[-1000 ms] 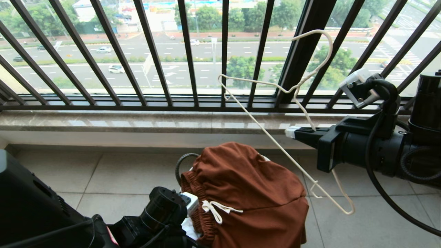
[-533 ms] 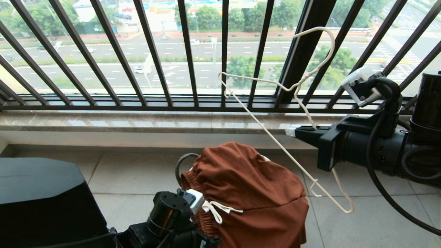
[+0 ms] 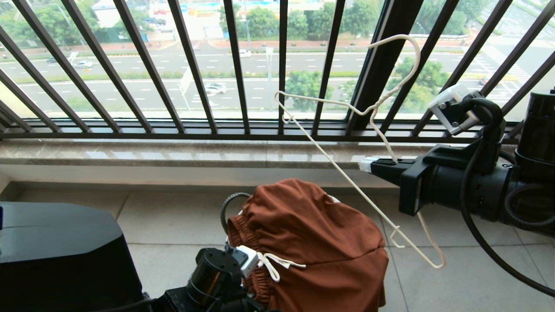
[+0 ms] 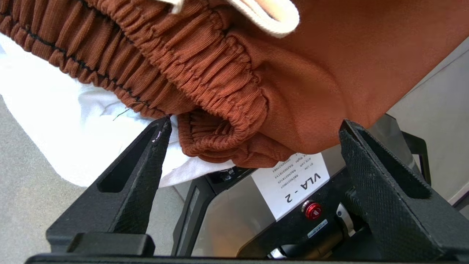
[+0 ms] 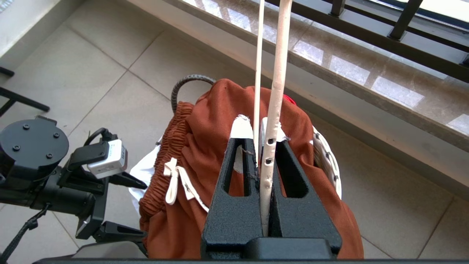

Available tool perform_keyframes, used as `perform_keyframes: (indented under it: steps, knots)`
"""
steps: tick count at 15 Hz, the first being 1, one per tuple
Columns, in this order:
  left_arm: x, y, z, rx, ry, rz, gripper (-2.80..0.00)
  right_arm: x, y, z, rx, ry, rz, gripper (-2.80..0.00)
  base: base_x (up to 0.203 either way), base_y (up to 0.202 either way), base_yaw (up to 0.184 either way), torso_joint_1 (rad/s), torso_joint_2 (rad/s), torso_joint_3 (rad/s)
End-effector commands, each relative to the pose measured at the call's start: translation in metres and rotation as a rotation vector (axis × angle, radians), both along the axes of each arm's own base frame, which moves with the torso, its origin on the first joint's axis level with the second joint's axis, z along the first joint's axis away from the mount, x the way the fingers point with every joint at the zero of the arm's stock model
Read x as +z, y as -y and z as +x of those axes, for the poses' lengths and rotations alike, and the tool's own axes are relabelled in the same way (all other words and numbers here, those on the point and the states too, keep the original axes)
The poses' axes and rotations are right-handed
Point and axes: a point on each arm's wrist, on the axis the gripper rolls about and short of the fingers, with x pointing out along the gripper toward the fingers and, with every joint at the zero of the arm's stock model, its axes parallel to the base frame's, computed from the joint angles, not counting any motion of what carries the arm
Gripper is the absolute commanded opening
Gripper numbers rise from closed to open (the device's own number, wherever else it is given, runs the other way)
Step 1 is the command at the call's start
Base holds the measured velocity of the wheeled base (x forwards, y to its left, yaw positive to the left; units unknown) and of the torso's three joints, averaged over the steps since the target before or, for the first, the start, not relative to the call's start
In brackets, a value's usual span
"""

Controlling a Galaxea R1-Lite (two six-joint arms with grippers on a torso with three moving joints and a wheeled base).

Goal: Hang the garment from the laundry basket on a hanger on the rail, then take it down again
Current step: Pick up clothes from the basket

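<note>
left gripper (image 4: 253,124) spread beside shorts (image 3: 316,234) waistband | right gripper (image 5: 258,137) clamps hanger (image 3: 347,173) | railing (image 3: 234,65) behind

– Where's the light from?
– Daylight through the black railing (image 3: 236,65); the ledge (image 3: 173,154) glares.
– Any blur?
– The drawstring (image 4: 263,13) is soft (too close), and the bars fan outward at the edges.

Rust-brown shorts (image 3: 312,242) heaped over the basket (image 5: 326,161); cream hanger (image 3: 347,177) tilted above.
</note>
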Motion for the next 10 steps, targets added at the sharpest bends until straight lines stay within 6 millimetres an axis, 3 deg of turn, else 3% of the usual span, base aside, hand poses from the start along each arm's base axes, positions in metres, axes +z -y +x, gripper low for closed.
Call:
perform_keyframes:
  steps: [1, 10]
  knots:
    - [-0.003, 0.001, 0.001, 0.002, -0.002, 0.0, 0.0, 0.0, 0.0, 0.0, 0.001, 0.001, -0.001, -2.8, 0.0, 0.0, 0.0, 0.0, 0.0, 0.0]
    - [-0.015, 0.011, 0.002, -0.024, 0.088, -0.091, 0.0, -0.001, -0.001, 0.001, 0.002, -0.002, -0.001, -2.8, 0.0, 0.0, 0.0, 0.0, 0.0, 0.0]
